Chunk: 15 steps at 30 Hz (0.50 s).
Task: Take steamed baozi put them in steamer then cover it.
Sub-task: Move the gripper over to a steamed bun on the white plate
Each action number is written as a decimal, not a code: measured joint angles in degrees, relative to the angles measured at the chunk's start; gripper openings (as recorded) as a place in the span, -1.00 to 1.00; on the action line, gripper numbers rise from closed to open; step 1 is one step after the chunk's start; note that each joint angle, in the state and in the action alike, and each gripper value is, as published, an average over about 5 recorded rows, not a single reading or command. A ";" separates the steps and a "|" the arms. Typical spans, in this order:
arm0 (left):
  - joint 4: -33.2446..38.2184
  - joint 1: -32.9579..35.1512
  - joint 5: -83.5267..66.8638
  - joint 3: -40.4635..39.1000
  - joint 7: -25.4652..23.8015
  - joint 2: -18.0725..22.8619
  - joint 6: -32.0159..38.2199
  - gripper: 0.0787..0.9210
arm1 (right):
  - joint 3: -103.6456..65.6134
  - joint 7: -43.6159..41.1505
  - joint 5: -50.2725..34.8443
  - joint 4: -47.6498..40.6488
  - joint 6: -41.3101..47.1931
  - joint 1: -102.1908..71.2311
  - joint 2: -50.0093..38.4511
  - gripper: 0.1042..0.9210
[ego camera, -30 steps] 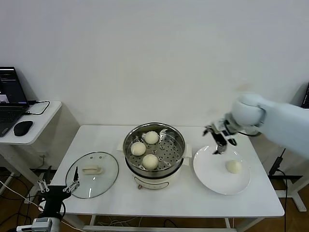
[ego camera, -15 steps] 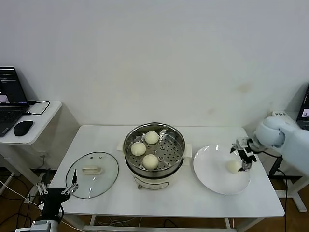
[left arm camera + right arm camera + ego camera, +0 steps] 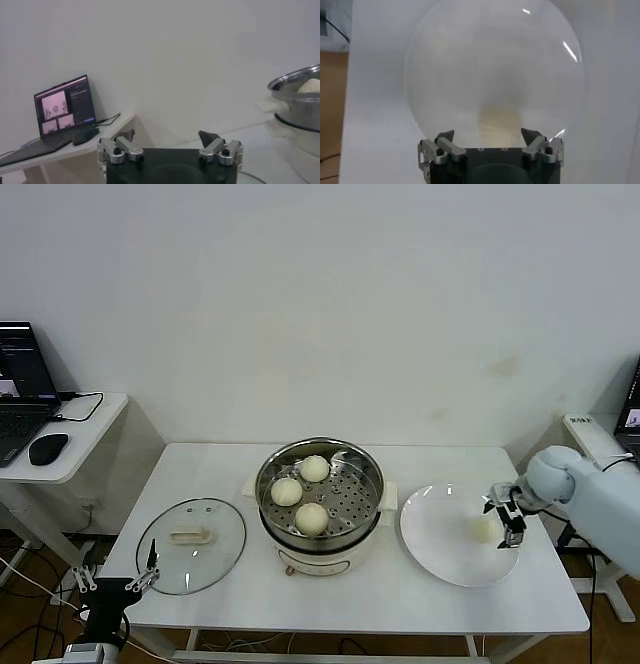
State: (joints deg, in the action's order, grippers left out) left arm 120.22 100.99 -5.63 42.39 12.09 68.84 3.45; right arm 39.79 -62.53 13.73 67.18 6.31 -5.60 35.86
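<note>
Your right gripper [image 3: 487, 136] hovers wide open, holding nothing; the last baozi [image 3: 498, 121] on the plate [image 3: 445, 65] sits just beyond its fingertips.

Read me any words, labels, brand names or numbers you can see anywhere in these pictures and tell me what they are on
None can be read.
Laptop screen: windows and lines of text show, too small to read.
Steamer base: a small dark mark at the front, too small to read.
Cover, plate, baozi: no markings visible.
</note>
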 measured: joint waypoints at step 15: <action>-0.39 -0.23 -0.03 0.07 -0.01 -0.10 0.00 0.77 | -4.40 1.19 4.45 -6.83 0.29 -2.94 5.38 0.73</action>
State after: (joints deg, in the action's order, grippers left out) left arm 119.84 100.76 -5.65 42.45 12.08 68.74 3.45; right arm 35.39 -61.34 18.18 60.35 6.60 -8.54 41.24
